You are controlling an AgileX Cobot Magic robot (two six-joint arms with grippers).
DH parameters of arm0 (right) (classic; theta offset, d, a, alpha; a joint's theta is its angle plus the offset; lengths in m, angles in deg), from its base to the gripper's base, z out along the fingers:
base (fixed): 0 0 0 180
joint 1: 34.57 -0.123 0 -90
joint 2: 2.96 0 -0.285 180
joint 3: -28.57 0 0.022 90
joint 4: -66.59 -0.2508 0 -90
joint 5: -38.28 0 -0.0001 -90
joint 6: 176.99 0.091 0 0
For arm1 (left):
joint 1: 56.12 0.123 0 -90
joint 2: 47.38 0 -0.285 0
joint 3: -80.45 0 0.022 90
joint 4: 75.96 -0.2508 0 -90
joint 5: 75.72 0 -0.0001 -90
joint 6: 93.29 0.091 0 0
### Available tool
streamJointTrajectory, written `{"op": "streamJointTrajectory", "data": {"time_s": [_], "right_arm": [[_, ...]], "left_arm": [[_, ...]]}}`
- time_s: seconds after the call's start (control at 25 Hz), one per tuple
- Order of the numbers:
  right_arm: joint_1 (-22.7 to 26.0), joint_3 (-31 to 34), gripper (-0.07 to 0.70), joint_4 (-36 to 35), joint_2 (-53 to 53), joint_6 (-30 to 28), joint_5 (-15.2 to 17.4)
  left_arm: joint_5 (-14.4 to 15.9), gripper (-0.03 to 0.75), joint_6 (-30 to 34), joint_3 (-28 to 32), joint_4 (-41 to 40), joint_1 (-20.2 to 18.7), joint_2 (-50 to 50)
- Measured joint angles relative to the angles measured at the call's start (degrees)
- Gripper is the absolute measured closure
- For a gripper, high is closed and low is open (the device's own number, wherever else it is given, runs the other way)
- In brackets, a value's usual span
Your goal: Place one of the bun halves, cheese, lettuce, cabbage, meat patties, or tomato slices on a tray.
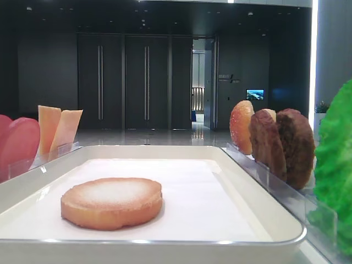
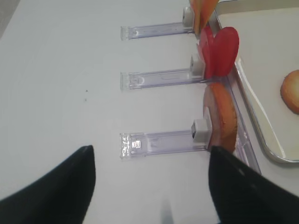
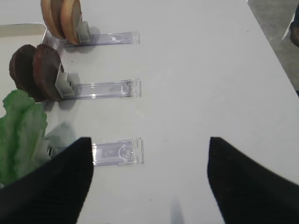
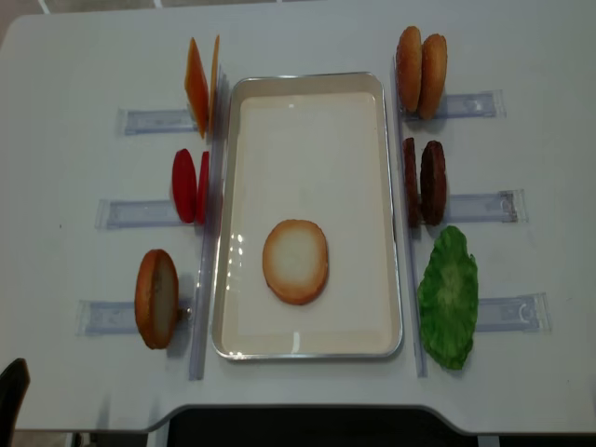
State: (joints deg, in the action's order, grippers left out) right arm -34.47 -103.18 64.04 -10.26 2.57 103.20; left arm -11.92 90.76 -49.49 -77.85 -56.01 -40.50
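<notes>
One bun half point(image 4: 295, 261) lies flat on the white tray point(image 4: 307, 88), cut face up. Left of the tray stand cheese point(image 4: 200, 86), tomato slices point(image 4: 189, 184) and another bun half point(image 4: 156, 298). To its right are two bun halves point(image 4: 421, 70), meat patties point(image 4: 425, 182) and lettuce point(image 4: 449, 296). My left gripper point(image 2: 149, 182) is open and empty over bare table, left of the upright bun half point(image 2: 222, 116). My right gripper point(image 3: 149, 177) is open and empty, to the right of the lettuce point(image 3: 21, 130).
Clear plastic holder rails point(image 4: 140, 121) run outward from each food stack on both sides of the tray. The table's front edge point(image 4: 307, 410) is close in front of the tray. A rail end point(image 3: 119, 151) lies near my right gripper's left finger.
</notes>
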Motion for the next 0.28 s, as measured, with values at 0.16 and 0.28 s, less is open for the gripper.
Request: {"op": "streamJointTrajectory", "data": {"time_s": [0.16, 0.28], "right_arm": [[0.0, 0.0, 0.141, 0.0, 0.0, 0.0, 0.0], [0.0, 0.0, 0.141, 0.0, 0.0, 0.0, 0.0]], "left_arm": [[0.0, 0.141, -0.2, 0.0, 0.0, 0.0, 0.0], [0.0, 0.141, -0.3, 0.0, 0.0, 0.0, 0.0]]}}
